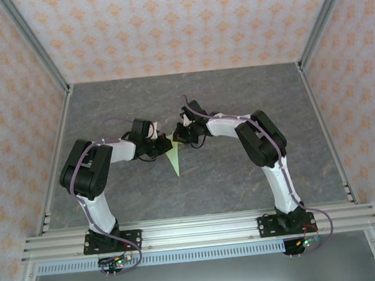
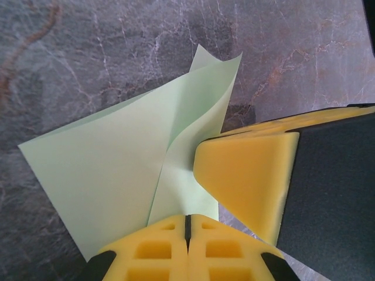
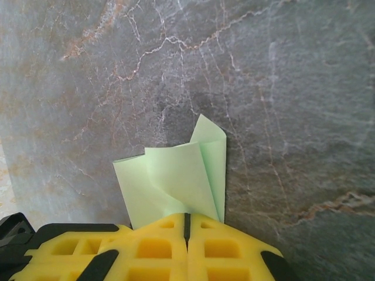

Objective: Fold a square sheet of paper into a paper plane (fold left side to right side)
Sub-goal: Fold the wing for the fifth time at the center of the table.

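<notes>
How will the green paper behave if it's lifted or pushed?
Probably floppy: the folded paper has a loose flap curling up instead of lying flat. Likely very light, so a push may slide it across the smooth table. It probably creases easily, given its sharp folds.

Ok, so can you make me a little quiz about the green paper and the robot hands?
1. True or false: the paper lies as a flat, unfolded square on the table.
2. What colour are the fingers of the left gripper? A yellow, B blue, C red.
3. Fill the gap: the jaws of the right gripper are ____ (open or shut).
Key: 1 false, it is folded and one part curls up; 2 A; 3 shut.
</notes>
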{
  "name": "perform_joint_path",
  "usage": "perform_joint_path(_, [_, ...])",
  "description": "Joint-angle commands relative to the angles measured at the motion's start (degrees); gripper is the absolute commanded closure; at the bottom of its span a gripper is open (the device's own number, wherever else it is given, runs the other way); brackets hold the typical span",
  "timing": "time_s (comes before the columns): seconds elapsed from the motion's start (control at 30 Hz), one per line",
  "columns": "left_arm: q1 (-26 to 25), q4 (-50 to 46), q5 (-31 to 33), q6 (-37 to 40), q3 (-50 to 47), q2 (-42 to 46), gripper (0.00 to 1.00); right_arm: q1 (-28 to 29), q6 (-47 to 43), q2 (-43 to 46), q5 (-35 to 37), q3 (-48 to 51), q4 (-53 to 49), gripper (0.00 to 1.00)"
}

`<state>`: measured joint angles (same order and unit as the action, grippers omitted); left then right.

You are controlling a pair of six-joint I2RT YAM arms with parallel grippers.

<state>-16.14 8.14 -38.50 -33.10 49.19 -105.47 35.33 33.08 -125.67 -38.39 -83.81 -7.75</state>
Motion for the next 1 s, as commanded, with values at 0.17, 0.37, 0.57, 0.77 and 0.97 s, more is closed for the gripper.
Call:
perform_joint_path(0.17, [-0.82, -3.74, 2.38, -0.87, -3.68, 7.13, 1.0, 0.11, -2.33, -0.92, 3.95, 0.48, -6.17, 1.0])
perform_joint_path(0.37, [-2.41, -4.6, 0.8, -2.5, -6.81, 13.49, 1.0, 0.18, -1.75, -1.02, 3.32, 1.07, -4.6, 1.0])
perform_joint_path(0.57, [-6.22, -2.31, 0.53, -5.73, -8.36, 15.13, 1.0, 0.51, -1.54, -1.41, 2.81, 1.01, -4.11, 1.0])
perform_joint_path(0.77, [-6.88, -3.26, 3.2, -5.67, -8.11, 12.59, 1.0, 0.57, -1.54, -1.38, 2.37, 0.76, -3.87, 1.0])
perform_joint_path(0.97, [-6.97, -1.9, 3.97, -5.48, -9.5, 8.49, 1.0, 0.53, -1.71, 0.76, 0.93, 0.75, -1.65, 1.0])
